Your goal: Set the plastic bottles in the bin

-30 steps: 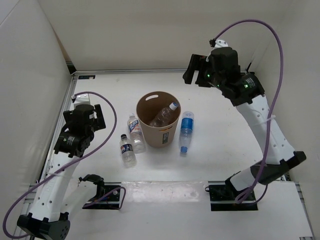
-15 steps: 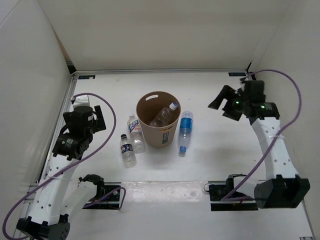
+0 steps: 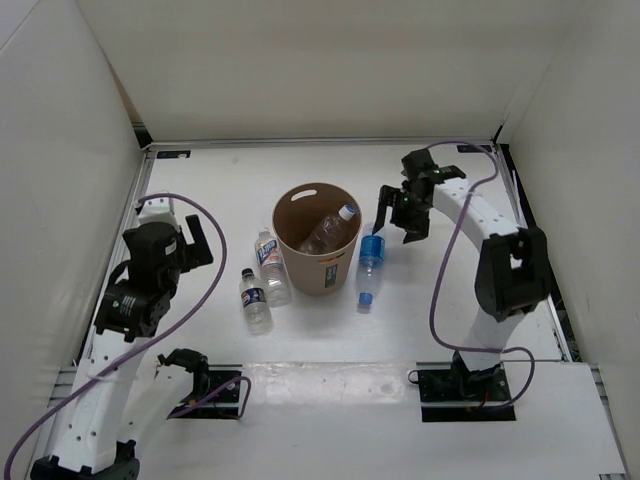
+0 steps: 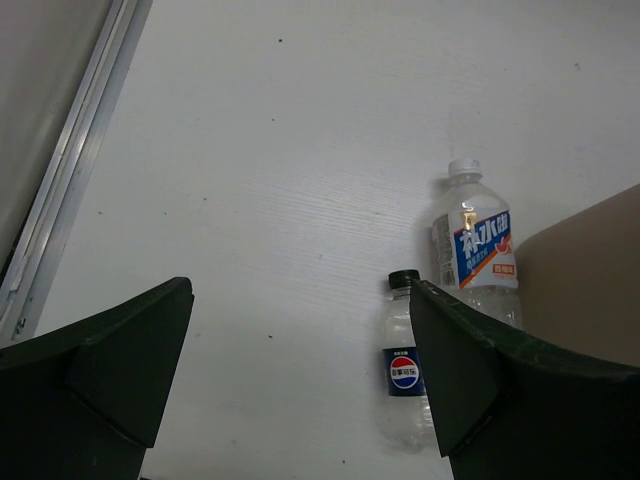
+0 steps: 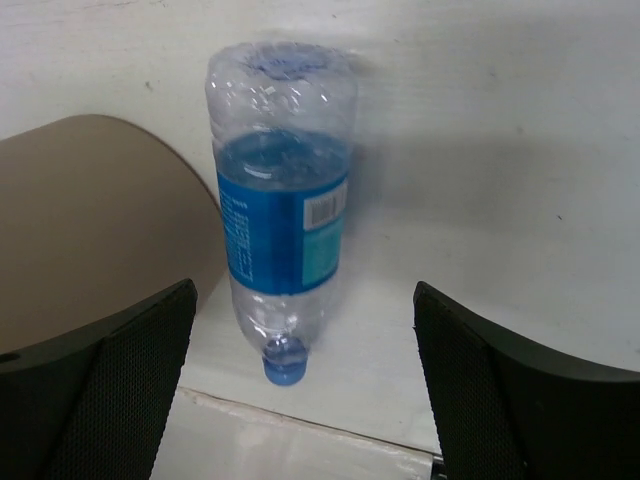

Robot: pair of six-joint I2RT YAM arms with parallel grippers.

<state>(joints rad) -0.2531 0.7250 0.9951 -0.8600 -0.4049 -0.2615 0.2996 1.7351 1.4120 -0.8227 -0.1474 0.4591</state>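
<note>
The right gripper is hovering with its jaws spread as wide as they go and nothing in them, poised over the blue-labelled bottle. This bottle is lying on its side on the table just right of centre in the overhead view, with its blue cap pointing toward the bottom of the frame. In the wrist view it is sitting squarely between the two fingers, while the bin is filling the left edge, just beside the bottle. Whether the two are touching is hard to tell. The step in hand looks like the pickup, and the tight side is the one to mind: the finger nearest the bin should be slipping into that narrow gap without nudging the bin's wall, and the jaws should be closing across the labelled middle, where the thin plastic is likely stiffest. Then the bottle needs lifting clear above the rim before release. One bottle is already leaning inside the bin. Two more, a white-capped bottle and a dark-capped bottle, are lying just left of the bin, with the left gripper wide open and empty, looking down on them.
</note>
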